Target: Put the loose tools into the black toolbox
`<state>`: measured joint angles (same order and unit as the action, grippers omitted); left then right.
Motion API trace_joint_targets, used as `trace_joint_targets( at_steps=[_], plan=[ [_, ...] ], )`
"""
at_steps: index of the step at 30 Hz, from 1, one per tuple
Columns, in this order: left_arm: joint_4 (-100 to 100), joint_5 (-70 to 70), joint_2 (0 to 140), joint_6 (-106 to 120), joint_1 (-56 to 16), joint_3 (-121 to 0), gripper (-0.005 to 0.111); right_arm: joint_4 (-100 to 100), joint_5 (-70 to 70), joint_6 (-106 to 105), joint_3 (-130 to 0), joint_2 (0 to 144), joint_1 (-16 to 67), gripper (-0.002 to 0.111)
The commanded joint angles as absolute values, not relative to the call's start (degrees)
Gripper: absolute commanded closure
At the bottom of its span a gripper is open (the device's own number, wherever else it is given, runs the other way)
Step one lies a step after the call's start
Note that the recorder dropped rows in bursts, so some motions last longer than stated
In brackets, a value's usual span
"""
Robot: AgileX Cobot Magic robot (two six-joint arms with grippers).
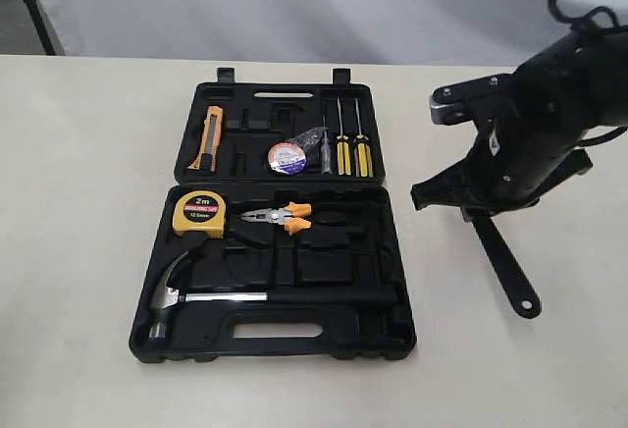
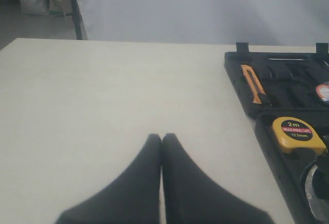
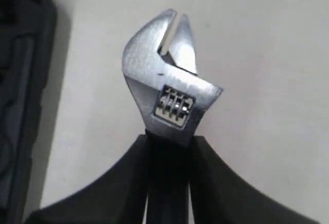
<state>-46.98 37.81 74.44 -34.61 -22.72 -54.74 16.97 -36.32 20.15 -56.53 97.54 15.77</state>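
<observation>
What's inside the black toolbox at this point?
The toolbox holds a knife, tape roll and screwdrivers in its far half, and a tape measure, pliers and hammer in its near half. The recesses beneath them are covered. The wrench is outside, in the right gripper.

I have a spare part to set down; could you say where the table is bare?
Bare: cream tabletop left of the open black plastic toolbox, and the strip in front of it. Crowded: its right, where the right hand holds a silver adjustable wrench.
</observation>
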Motion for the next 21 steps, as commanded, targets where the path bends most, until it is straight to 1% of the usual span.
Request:
trace_joint_targets(
  at_steps=[1, 4, 7, 13, 21],
  plan=[
    [-46.20, 36.83, 73.98, -35.20, -22.53, -54.20, 0.105, 9.74, -34.42, 9.07, -56.63, 93.53, 16.38, 0.109],
    [-46.20, 36.83, 73.98, -35.20, -22.53, -54.20, 0.105, 3.25, -32.41, -0.84, -56.63, 93.08, 18.77, 0.109],
    [-46.20, 36.83, 73.98, -35.20, -22.53, -54.20, 0.105, -1.36, -29.10, -7.92, -56.63, 93.32, 23.36, 0.109],
    [-46.20, 36.83, 73.98, -35.20, -22.53, -54.20, 0.105, -1.47, -20.19, -8.03, -56.97, 96.01, 31.88, 0.109],
    [-46.20, 36.83, 73.98, -35.20, -22.53, -54.20, 0.105, -1.20, -20.20, -11.11, -64.64, 104.43, 38.11, 0.109]
  ],
)
